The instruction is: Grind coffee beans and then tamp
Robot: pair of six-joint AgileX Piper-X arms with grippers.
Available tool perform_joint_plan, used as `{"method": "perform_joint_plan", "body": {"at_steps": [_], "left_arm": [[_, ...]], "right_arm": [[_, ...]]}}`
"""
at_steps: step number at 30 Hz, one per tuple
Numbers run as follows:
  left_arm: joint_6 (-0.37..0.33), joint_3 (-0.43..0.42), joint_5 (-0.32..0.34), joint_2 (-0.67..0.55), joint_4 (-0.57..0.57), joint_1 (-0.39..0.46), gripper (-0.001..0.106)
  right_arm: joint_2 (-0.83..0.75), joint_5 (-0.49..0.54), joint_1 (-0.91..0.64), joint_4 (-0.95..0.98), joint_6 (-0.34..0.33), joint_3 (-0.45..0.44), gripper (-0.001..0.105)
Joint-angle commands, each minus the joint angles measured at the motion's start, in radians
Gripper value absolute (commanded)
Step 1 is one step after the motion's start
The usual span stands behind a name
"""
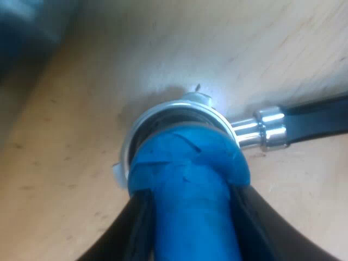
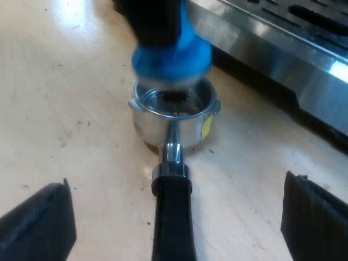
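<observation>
My left gripper (image 1: 187, 217) is shut on the blue tamper (image 1: 187, 179), its black fingers (image 1: 133, 228) on both sides of the tamper's body. The tamper's wide end sits at the mouth of the metal holder's basket (image 1: 163, 111), which rests on the wooden table. In the right wrist view the blue tamper (image 2: 171, 51) hangs just over the holder's round basket (image 2: 173, 111), whose dark handle (image 2: 173, 217) runs toward my right gripper (image 2: 176, 217). That gripper is open, one finger (image 2: 38, 225) on each side of the handle, apart from it.
The espresso machine's steel base and drip tray (image 2: 283, 49) stand just behind the holder. A yellow tag (image 2: 206, 126) sticks to the basket's side. Bare wooden table (image 2: 65, 92) lies around the holder.
</observation>
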Motion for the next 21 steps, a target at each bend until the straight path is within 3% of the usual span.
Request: {"method": "perform_joint_plan", "body": {"at_steps": [1, 9, 15, 17, 21], "left_arm": [[-0.001, -0.009, -0.021, -0.049, 0.02, -0.009, 0.0], [-0.018, -0.009, -0.039, -0.182, 0.105, 0.045, 0.0], [-0.023, 0.004, -0.035, -0.242, 0.153, 0.128, 0.0], [-0.023, 0.017, -0.035, -0.254, 0.153, 0.139, 0.0], [-0.042, 0.123, -0.035, -0.323, 0.153, 0.189, 0.0]], "right_arm": [[-0.001, -0.002, -0.003, -0.01, -0.013, -0.013, 0.078], [-0.001, -0.029, -0.003, 0.007, -0.039, -0.111, 0.078], [-0.001, -0.095, -0.003, 0.164, -0.042, -0.221, 0.078], [-0.001, -0.108, -0.003, 0.185, -0.042, -0.237, 0.078], [-0.001, -0.132, -0.003, 0.209, -0.042, -0.273, 0.078]]}}
